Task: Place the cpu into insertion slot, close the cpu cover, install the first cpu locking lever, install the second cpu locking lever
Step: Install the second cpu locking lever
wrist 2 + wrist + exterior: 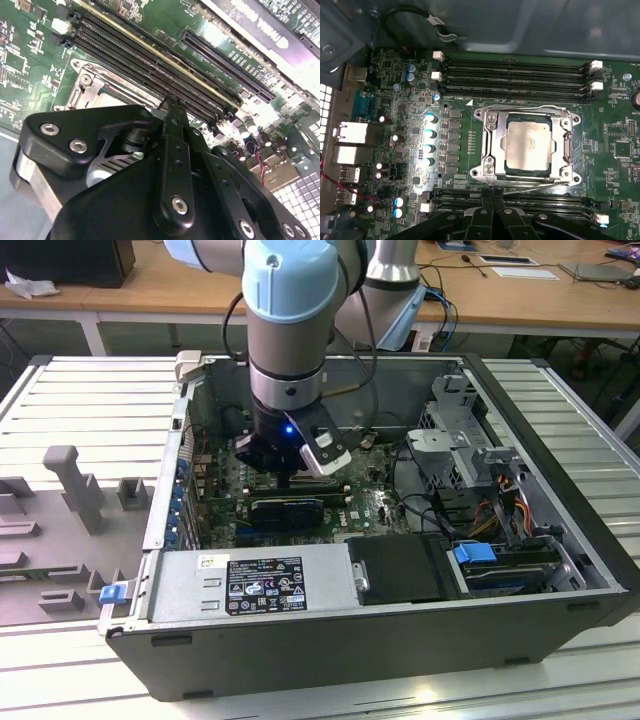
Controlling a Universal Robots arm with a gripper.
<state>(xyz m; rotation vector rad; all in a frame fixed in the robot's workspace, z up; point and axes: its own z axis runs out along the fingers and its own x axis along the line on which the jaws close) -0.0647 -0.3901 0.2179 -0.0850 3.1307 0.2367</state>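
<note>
Wooden desks run along the back of the room, and in front of them a ribbed grey worktop (560, 390) carries an open computer case (400, 640), lying on its side. In the exterior view the pale-blue arm (285, 300) reaches straight down into the case, its gripper (290, 472) low over the green board (375, 505), well clear of the case's far wall. A grey moulded fixture (75, 490) sits by the worktop's edge at the exterior view's left.

Over to the second wrist view: matte black fingers (175, 165) with bright screw heads, drawn tight together, nothing between them. The tips hover just above the long black memory slots (150, 62), and a corner of the slot's silvery rim (87, 87) peeks past the gripper body.

Now the first wrist view, and here it is: the cpu (528, 145), flat, square, brushed silver-beige, already sitting in the insertion slot (492, 172). The cover (496, 131), a thin metal frame with a square cut-out, seems to lie down around the chip. A thin wire lever (530, 186) runs along the slot's near side, beside the fingertips (492, 200).

The risk, as I judge it: those narrow tips slipping off the springy lever, or scraping the board's small parts, if they push off-line.
</note>
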